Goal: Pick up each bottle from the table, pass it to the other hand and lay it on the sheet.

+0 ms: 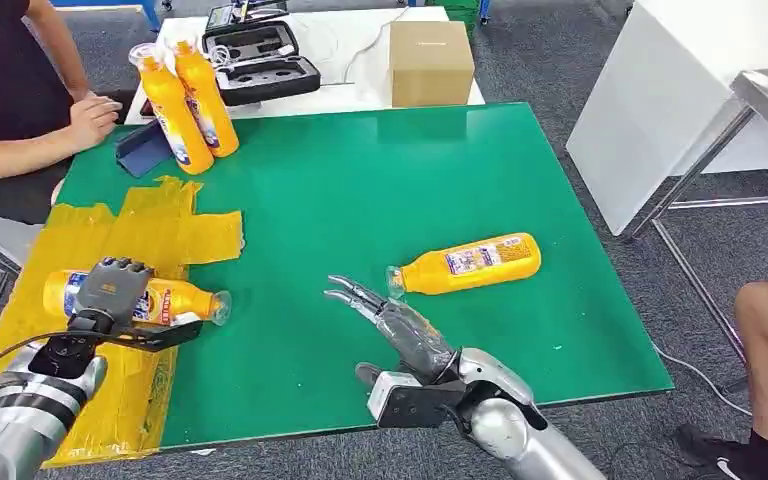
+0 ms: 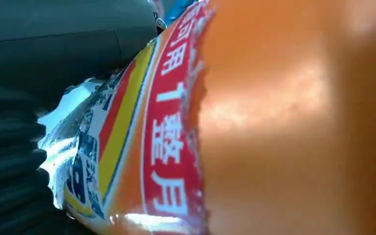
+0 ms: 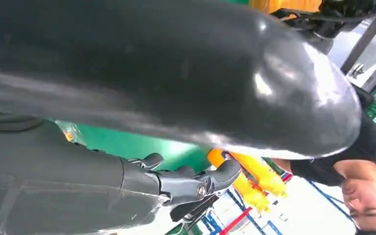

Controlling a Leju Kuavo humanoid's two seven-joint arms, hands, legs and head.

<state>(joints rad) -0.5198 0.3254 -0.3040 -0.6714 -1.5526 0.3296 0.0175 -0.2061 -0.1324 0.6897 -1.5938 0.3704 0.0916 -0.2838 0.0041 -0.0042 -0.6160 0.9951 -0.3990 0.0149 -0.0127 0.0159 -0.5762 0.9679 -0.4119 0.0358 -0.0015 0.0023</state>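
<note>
1. Bottle [image 1: 140, 299] on the yellow sheet [image 1: 175, 232]: your left hand [image 1: 108, 287] grips it, unreleased.
2. Second bottle [image 1: 468, 264] lies on the green table [image 1: 380, 190]; your right hand [image 1: 385, 312], fingers spread, holds nothing.
3. Two upright bottles [image 1: 188, 107] await you.

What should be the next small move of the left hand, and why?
Probably open the left hand and lift away: the bottle it holds already lies on its side over the yellow sheet, while the right hand is open beside another lying bottle.
</note>
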